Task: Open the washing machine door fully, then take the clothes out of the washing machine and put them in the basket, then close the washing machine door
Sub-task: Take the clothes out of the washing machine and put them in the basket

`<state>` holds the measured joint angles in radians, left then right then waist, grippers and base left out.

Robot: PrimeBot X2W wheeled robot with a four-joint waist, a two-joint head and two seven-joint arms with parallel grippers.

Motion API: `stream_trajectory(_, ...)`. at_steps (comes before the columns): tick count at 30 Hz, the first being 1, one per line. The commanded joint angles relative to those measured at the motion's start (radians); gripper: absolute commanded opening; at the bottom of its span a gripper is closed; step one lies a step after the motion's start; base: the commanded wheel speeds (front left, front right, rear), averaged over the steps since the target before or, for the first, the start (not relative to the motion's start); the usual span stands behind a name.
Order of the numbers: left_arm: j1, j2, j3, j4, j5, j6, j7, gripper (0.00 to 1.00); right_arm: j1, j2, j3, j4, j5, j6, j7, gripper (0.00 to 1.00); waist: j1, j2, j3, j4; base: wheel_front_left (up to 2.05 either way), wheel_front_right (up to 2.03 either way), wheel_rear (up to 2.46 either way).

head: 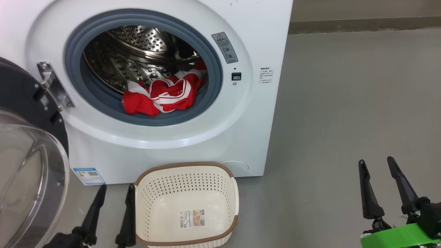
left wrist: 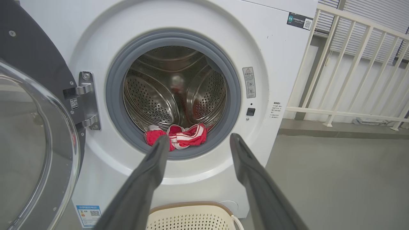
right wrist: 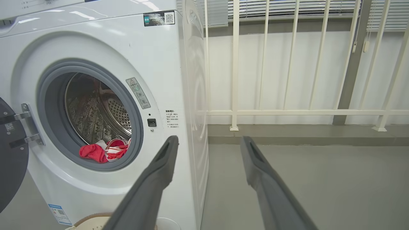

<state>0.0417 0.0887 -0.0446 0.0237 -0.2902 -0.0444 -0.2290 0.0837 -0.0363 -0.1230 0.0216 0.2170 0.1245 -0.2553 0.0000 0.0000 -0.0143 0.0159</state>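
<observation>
You see only part of the washing machine door (head: pixel 20 93). It is swung out to the left of the washing machine (head: pixel 262 41) and runs off the head view's left edge, and its clear bowl (head: pixel 27 179) blurs whatever lies behind it. The clothes (head: pixel 162 94) lie at the front bottom of the machine's drum (head: pixel 137 44), spilling onto the grey gasket (head: pixel 215 69). You cannot tell how many pieces there are, and in the left wrist view one finger covers the pile's edge. The basket (head: pixel 182 164) stands on the floor (head: pixel 327 103) just in front of the machine, below the opening, with its near outer wall cut by the frame's bottom edge.

To the machine's right, grey floor runs up to a white railing (right wrist: pixel 287 111).

Your left gripper (head: pixel 117 187) hangs low in front of the machine, between the door's bowl and the basket. Its fingers are spread and hold nothing. One finger is hard beside the basket's wall, and you cannot tell whether it touches. Your right gripper (head: pixel 376 161) is well off to the machine's right over the floor, likewise spread and touching nothing, with green tape (head: pixel 396 237) at its wrist.
</observation>
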Motion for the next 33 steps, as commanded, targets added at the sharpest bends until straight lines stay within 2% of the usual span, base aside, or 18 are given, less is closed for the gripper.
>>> stream_trajectory(1,-0.041,0.014,0.028,-0.022,0.006,0.008,-0.002,1.0,-0.027,-0.014,0.019,-0.022,0.0,0.006,-0.006,1.0,0.0,0.0,0.0,0.001,0.0,0.0,0.0)
stream_trajectory(12,-0.047,0.02,0.001,-0.02,0.009,0.0,-0.005,1.0,-0.029,-0.014,0.018,-0.021,-0.008,0.006,-0.006,1.0,0.0,0.0,0.001,0.013,0.0,0.0,0.0)
stream_trajectory(20,-0.061,0.023,-0.003,-0.009,0.028,0.031,0.005,1.0,-0.032,-0.014,0.022,-0.025,-0.014,0.006,-0.006,1.0,0.0,0.0,0.013,0.023,0.0,0.0,0.0)
stream_trajectory(33,-0.117,0.021,-0.03,0.014,0.021,0.025,0.007,1.0,-0.053,-0.014,0.034,-0.041,-0.018,0.006,-0.006,1.0,0.0,0.0,0.096,0.032,0.0,0.0,0.0)
